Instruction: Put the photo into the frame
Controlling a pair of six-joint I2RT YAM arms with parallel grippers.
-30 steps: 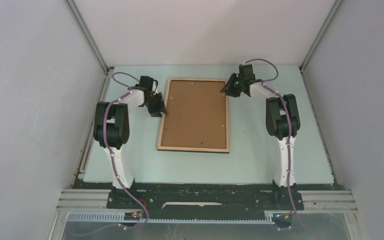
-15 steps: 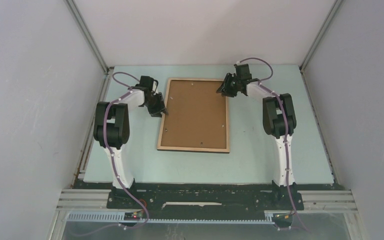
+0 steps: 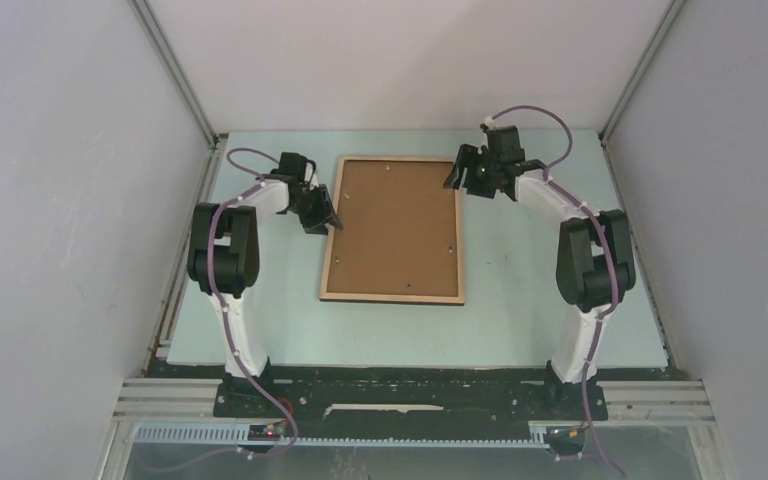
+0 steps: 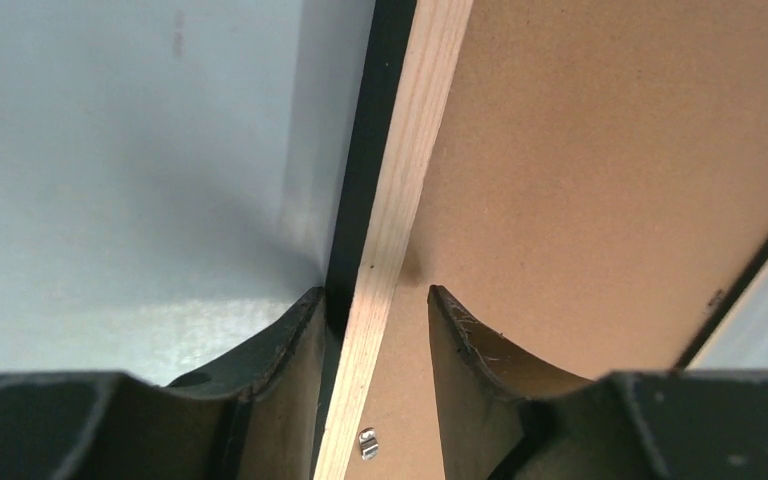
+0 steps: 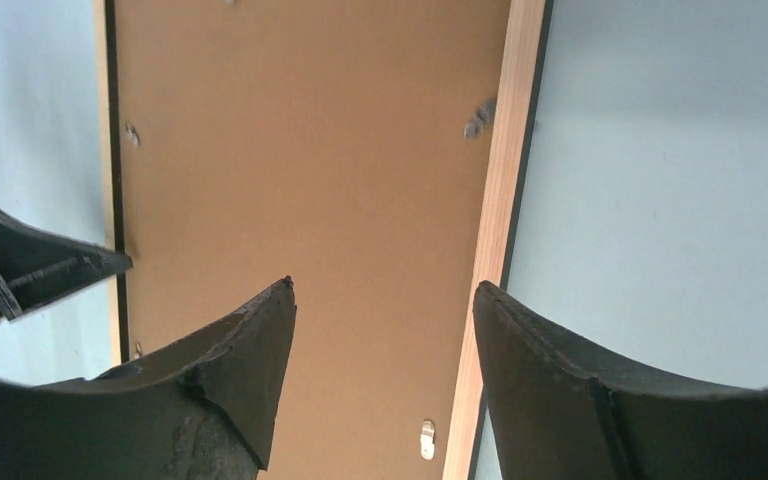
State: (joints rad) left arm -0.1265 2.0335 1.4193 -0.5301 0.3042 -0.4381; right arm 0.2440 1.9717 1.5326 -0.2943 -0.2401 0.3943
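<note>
The frame [image 3: 392, 297] lies back up on the table, its light wood rim around the plain brown backing board [image 3: 395, 225]. The photo is hidden. My left gripper [image 3: 328, 222] is open and straddles the frame's left rim [image 4: 400, 180]: one finger is against the black outer edge, the other is over the backing board [image 4: 580, 170]. My right gripper [image 3: 457, 178] is open and empty, hovering over the frame's far right corner, with the backing board [image 5: 310, 150] and the right rim [image 5: 505, 180] below it.
Small metal tabs [image 4: 367, 443] [image 5: 426, 438] sit on the backing board by the rim. The pale green table [image 3: 550, 290] is walled by grey panels on the left, right and far side. The left gripper's fingers [image 5: 30, 265] show in the right wrist view.
The frame has slid slightly to the right. My right arm's elbow has swung out to the right while its gripper stays by the far right corner. My left gripper stays at the left rim.
</note>
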